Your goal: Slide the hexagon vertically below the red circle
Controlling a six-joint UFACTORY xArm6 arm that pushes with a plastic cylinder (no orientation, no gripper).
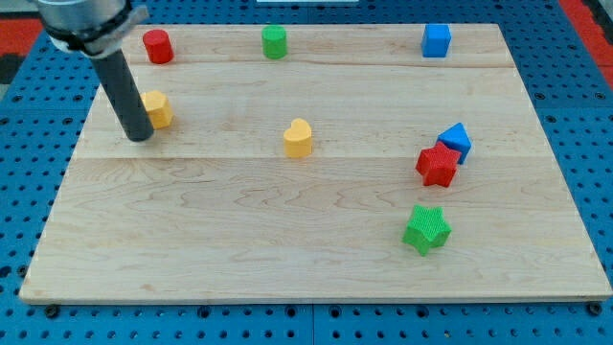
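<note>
The red circle (157, 46) is a short red cylinder at the board's top left. The yellow hexagon (159, 108) sits just below it, almost straight down from it in the view. My tip (140, 136) rests on the board at the hexagon's lower left, with the rod's side touching or nearly touching the block. The rod hides the hexagon's left edge.
A green cylinder (275, 41) is at top centre and a blue cube (437, 40) at top right. A yellow heart (299, 138) lies mid-board. A blue triangle (456, 140), a red star (438, 164) and a green star (426, 228) cluster at right.
</note>
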